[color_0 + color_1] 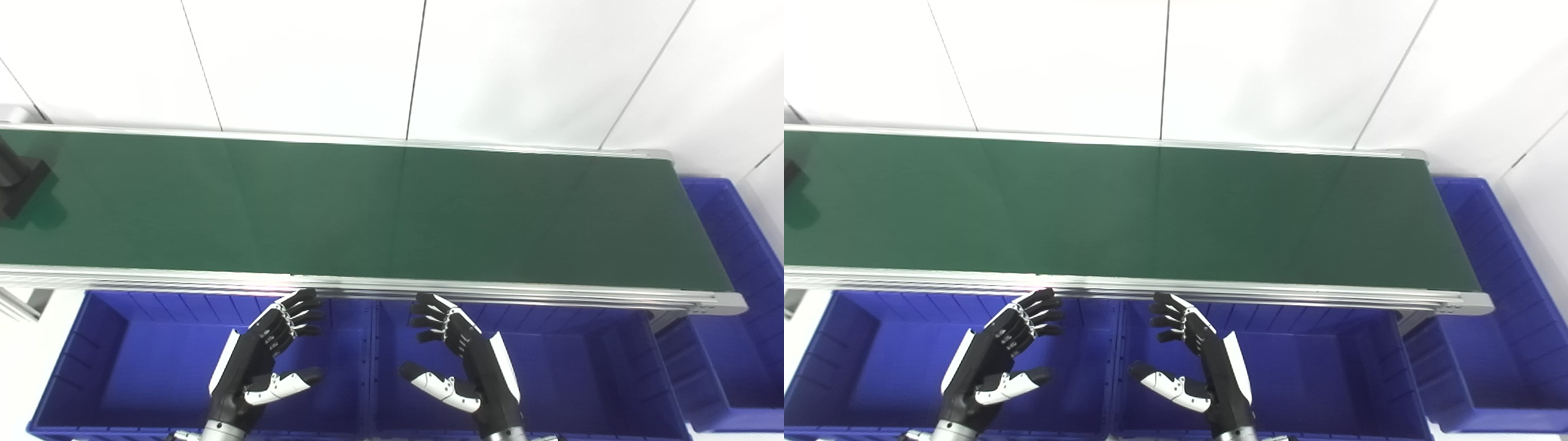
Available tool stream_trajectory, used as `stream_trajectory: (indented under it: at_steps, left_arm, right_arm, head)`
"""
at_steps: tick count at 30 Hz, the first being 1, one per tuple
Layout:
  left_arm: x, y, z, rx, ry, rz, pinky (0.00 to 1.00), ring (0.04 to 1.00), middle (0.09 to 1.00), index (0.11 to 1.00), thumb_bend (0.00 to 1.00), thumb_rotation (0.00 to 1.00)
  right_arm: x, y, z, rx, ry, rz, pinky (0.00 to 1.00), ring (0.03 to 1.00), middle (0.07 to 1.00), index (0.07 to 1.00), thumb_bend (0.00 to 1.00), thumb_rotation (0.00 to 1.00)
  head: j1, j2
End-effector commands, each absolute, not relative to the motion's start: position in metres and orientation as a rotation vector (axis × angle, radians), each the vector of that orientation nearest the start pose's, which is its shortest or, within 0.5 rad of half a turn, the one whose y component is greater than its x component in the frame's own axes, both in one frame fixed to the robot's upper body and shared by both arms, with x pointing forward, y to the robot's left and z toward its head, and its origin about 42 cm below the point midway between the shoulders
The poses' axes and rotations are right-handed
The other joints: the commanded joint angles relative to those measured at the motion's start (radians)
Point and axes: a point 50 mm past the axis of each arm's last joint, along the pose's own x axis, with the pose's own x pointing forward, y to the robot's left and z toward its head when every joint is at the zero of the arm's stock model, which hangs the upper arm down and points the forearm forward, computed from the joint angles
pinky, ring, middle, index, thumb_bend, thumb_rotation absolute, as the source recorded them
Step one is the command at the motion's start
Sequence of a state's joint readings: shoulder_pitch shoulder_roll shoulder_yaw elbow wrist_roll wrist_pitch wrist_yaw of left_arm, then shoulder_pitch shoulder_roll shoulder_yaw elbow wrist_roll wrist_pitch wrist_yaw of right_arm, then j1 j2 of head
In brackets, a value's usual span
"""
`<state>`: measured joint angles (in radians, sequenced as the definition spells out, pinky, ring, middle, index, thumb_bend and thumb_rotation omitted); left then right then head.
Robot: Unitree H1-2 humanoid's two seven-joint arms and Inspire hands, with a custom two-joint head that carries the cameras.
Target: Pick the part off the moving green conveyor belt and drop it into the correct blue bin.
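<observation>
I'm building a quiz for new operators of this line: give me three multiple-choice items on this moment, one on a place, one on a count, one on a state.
1. Where on the conveyor belt is the black part?
A. far left end
B. middle
C. far right end

2. How many blue bins show?
A. one
B. two
C. three

3. What state are the two hands in?
A. both open, holding nothing
B. left shut on the part
C. right shut on the part

Answers:
1 A, the part sits at the picture's left edge.
2 C, a left bin and a middle bin lie below the belt, and a right bin at its end.
3 A, the left hand and right hand have spread fingers over the bins.
</observation>
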<state>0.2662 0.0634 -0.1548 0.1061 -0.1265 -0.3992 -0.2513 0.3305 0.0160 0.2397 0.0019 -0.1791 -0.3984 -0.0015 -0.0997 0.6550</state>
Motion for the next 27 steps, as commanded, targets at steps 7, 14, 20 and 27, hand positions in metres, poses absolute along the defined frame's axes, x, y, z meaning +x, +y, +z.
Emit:
stream_trajectory:
  at_steps: [7,14,20,27]
  left_arm:
    - [0.1831,0.1936,0.0431,-0.088,-0.078,-0.316,0.67,0.740,0.782,0.796,0.94,0.35]
    - [0.1840,0.1942,0.0424,-0.087,-0.081,-0.321,0.67,0.747,0.789,0.800,0.92,0.35]
    - [0.1845,0.1945,0.0423,-0.081,-0.085,-0.321,0.67,0.742,0.786,0.802,0.92,0.36]
    - [0.1843,0.1942,0.0423,-0.088,-0.081,-0.319,0.67,0.740,0.785,0.797,0.93,0.35]
  right_arm:
    - [0.1658,-0.1509,0.0606,-0.076,-0.141,0.194,0.63,0.719,0.769,0.803,0.63,0.38]
    - [0.1664,-0.1508,0.0602,-0.075,-0.141,0.196,0.63,0.718,0.766,0.805,0.63,0.38]
    - [0.1670,-0.1505,0.0600,-0.077,-0.143,0.195,0.63,0.715,0.766,0.804,0.63,0.38]
    - [0.1669,-0.1505,0.0597,-0.071,-0.142,0.195,0.63,0.715,0.768,0.806,0.62,0.37]
  head:
    - [0.002,-0.001]
    - [0.003,-0.001]
    - [0.003,-0.003]
    - [0.005,-0.004]
